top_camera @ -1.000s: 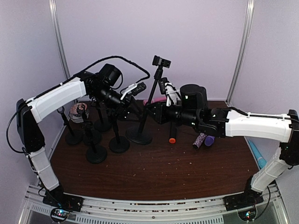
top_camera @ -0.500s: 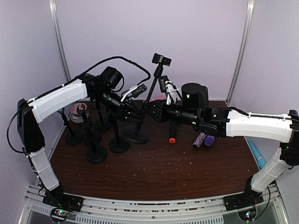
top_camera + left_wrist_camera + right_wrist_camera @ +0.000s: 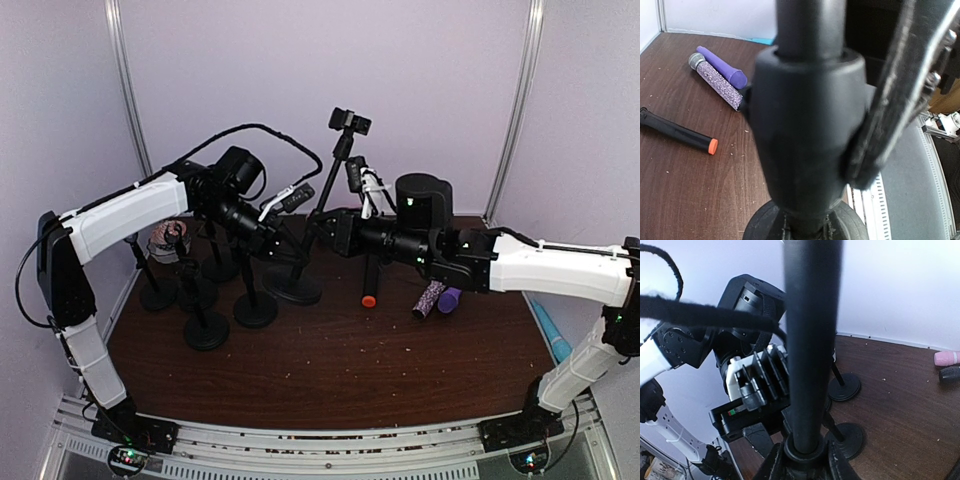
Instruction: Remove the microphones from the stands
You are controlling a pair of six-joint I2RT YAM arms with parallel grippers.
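Microphone (image 3: 350, 121): black, set crosswise at the top of the stand, above both tools.
Stand (image 3: 334, 168): tilted, with its top leaning right and its round base held up off the tabletop.
Left tool (image 3: 278, 240): clenched on the stand's thick lower joint, one finger (image 3: 890, 125) pressed to its side.
Right tool (image 3: 322, 232): grasping the pole close beside the left one, a finger (image 3: 771, 465) on each side.
Tabletop (image 3: 330, 370): dark wood. An orange-tipped microphone (image 3: 368, 283), a glittery microphone (image 3: 428, 298) and a purple microphone (image 3: 449, 300) lie right of the base. Spare stands (image 3: 205, 330) are grouped at the left.
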